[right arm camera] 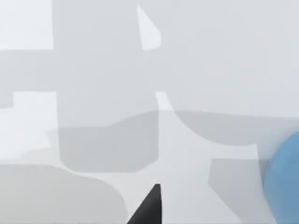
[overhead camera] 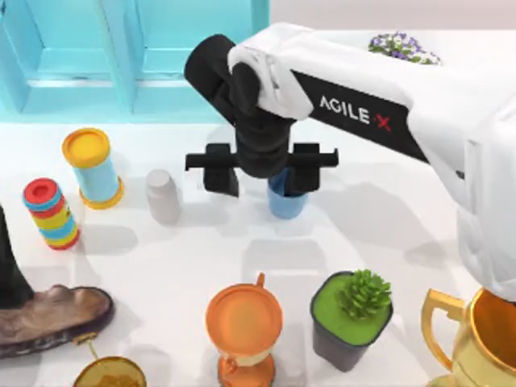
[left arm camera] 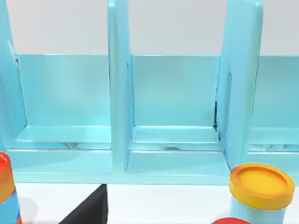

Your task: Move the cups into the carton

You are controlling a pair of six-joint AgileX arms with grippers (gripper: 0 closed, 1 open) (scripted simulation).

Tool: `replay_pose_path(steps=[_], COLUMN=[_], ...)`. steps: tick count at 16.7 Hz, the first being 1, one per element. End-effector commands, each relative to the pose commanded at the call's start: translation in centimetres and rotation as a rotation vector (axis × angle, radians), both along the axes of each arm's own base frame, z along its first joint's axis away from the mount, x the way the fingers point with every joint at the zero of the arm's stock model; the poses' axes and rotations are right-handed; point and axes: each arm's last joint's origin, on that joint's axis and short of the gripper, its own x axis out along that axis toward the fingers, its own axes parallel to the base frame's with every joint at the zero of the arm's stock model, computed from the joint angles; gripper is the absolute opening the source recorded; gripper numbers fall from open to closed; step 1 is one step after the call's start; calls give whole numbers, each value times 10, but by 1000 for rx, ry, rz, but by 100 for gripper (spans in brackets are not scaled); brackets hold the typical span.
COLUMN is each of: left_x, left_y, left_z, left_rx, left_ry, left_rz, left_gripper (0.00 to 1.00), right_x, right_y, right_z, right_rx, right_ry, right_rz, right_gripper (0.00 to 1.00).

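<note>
blue cup stood upright, mouth up; right gripper above it, jaws spread, neither finger inside cup.

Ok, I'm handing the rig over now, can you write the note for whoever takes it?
Right gripper: jaws open, low over the plain blue tapered cup, not gripping it.
Left arm: parked at the table's left edge.
Light blue compartment carton: far left of the table, no cup seen in it.
Done: nothing delivered.
Left: grip the blue cup, carry it to the carton, then the other cup.
</note>
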Motion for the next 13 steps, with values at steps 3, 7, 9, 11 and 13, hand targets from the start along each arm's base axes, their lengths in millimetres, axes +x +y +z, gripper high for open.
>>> replay_pose_path(steps=[3, 7, 9, 11, 13], left_x=[0, 0, 0, 0, 0], left_y=[0, 0, 0, 0, 0], left_z=[0, 0, 0, 0, 0], left_rx=[0, 0, 0, 0, 0], left_ry=[0, 0, 0, 0, 0], left_rz=[0, 0, 0, 0, 0], left_gripper=[100, 100, 100, 100, 100], right_x=[0, 0, 0, 0, 0], right_y=[0, 0, 0, 0, 0], right_z=[0, 0, 0, 0, 0], right_rx=[0, 0, 0, 0, 0], right_ry=[0, 0, 0, 0, 0], right_rz=[0, 0, 0, 0, 0], right_gripper=[25, 0, 0, 0, 0])
